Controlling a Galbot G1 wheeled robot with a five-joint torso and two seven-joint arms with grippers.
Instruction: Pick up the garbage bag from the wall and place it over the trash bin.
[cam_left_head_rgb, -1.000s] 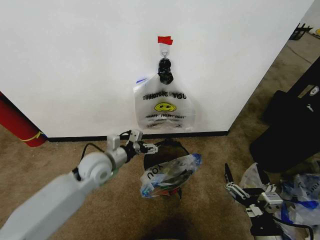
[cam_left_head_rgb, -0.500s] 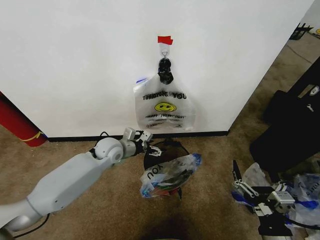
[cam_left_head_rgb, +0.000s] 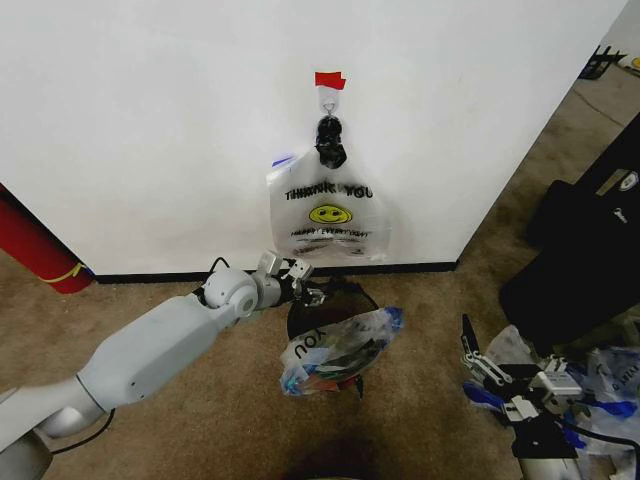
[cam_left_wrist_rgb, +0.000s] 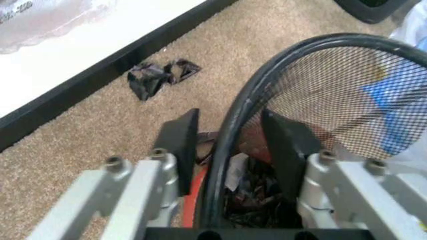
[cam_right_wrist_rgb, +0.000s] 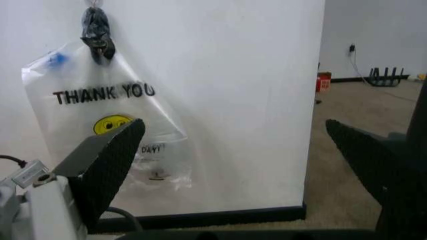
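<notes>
With the left end effector (cam_left_wrist_rgb: 230, 145) spread astride the trash bin (cam_left_wrist_rgb: 347, 95) rim at the bin's 10 o'clock, you close squarely on the wire, while the right end effector (cam_left_head_rgb: 487, 372) waits apart.

The garbage bag (cam_left_head_rgb: 329, 218) is hung on the wall (cam_left_head_rgb: 150, 130), directly above and behind the trash bin (cam_left_head_rgb: 325, 310), which is set on the carpet (cam_left_head_rgb: 200, 420) just before the baseboard (cam_left_head_rgb: 400, 267). A second bag (cam_left_head_rgb: 335, 348) is draped over the bin's front. The left gripper (cam_left_head_rgb: 308, 291) is placed astride the bin's rear rim (cam_left_wrist_rgb: 230, 130), one finger inside and one outside. The right gripper (cam_left_head_rgb: 478, 375) is held low at the right, well apart, beside more bags (cam_left_head_rgb: 610, 375).
</notes>
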